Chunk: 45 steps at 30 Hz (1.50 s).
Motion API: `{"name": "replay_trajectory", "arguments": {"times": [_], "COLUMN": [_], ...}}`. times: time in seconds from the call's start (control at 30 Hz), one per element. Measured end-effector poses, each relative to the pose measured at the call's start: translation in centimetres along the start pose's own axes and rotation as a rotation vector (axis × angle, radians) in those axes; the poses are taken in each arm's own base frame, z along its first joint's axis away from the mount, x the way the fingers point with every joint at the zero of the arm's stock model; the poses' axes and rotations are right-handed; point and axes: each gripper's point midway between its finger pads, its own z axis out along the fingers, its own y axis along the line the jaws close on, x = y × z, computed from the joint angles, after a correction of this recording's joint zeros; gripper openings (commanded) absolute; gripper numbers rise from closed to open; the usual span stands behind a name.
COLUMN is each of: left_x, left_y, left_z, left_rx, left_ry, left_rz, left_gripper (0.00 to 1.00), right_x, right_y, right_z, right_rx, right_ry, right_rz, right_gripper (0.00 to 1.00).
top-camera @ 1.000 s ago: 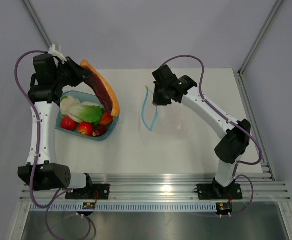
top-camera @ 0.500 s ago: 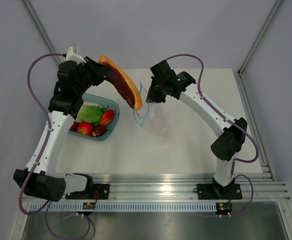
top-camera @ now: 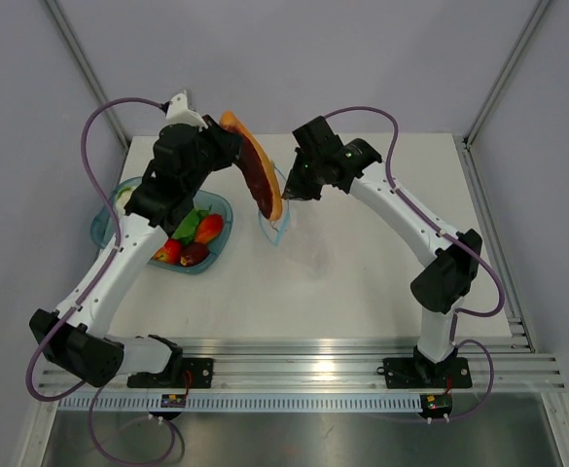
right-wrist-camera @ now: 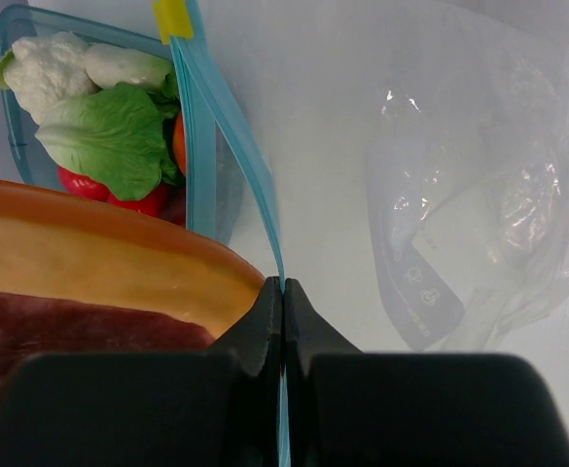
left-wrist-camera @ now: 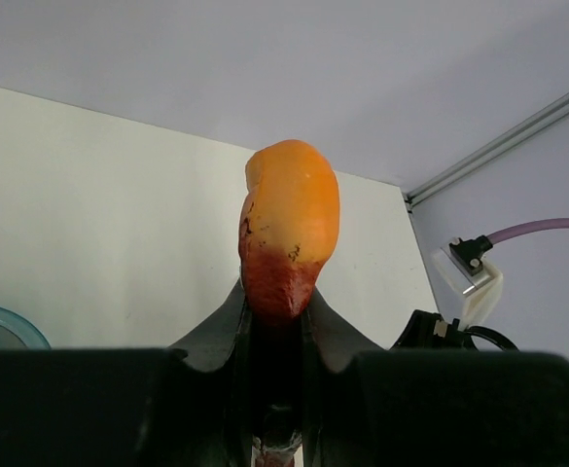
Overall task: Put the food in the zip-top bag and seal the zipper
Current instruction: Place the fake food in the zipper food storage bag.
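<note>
From above, the left hand point(top-camera: 231, 144) is clamped on the orange-and-maroon food slice point(top-camera: 262, 185), tip just before the right hand point(top-camera: 297, 192). Left wrist: it grips the maroon end. Right wrist: that hand pinches the zipper point(right-wrist-camera: 228, 146), lifting the zip-top bag point(right-wrist-camera: 479, 224), seemingly so the slice can enter

Two arms, same build: white tubular links, black joint housings.

Left arm point(top-camera: 109, 277) shows at lower left of the top view, right arm point(top-camera: 406, 219) right of centre.

We see a thin purple cable point(top-camera: 362, 108) on each, arcing loose above the upper joints and trailing down to the base.

Black base blocks point(top-camera: 420, 372) are bolted to a ribbed silver rail point(top-camera: 294, 350) along the bottom of the frame.

A white bracket point(top-camera: 179, 105) caps the left wrist.

Left gripper point(left-wrist-camera: 276, 321): matte black fingers, flaring outward at the root.

Right gripper point(right-wrist-camera: 282, 302): black, wedge-shaped fingers tapering to thin tips.
</note>
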Motion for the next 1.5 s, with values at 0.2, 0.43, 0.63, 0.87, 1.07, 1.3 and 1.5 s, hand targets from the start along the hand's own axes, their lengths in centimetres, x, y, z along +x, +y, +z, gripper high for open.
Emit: {"name": "replay_trajectory", "arguments": {"times": [0.2,0.43,0.63,0.87,1.07,1.3,1.5], "left_x": [1.6,4.7,5.8,8.3,11.2,10.7,7.3], "left_y": [-0.6,-0.6,-1.0,-1.9,-3.4,-2.8,-1.6], "left_z": [-0.1,-0.2,-0.3,-0.2,-1.0,-2.1,-2.4], "left_rx": [-0.029,-0.064,-0.075,-0.073,-0.011,-0.021,-0.067], "left_ry": [-0.003,0.033,0.031,0.064,0.147,0.164,0.117], "left_rz": [0.067,0.114,0.154,0.198,0.239,0.295,0.273], "left_gripper": [0.0,0.0,0.0,0.32,0.81,0.76,0.65], "right_x": [-1.3,-3.2,-3.9,-4.6,-5.6,-5.3,-6.0], "right_y": [1.2,3.8,4.1,3.5,2.7,2.7,3.3], "right_z": [-1.0,-1.7,-1.2,-1.0,0.3,0.6,-0.5], "right_rx": [-0.026,-0.091,-0.095,-0.083,-0.095,-0.124,-0.163], "right_ry": [-0.047,-0.09,-0.098,-0.107,-0.119,-0.11,-0.131], "right_rz": [0.039,0.069,0.076,0.095,0.136,0.145,0.145], "right_gripper": [0.0,0.0,0.0,0.0,0.0,0.0,0.0]}}
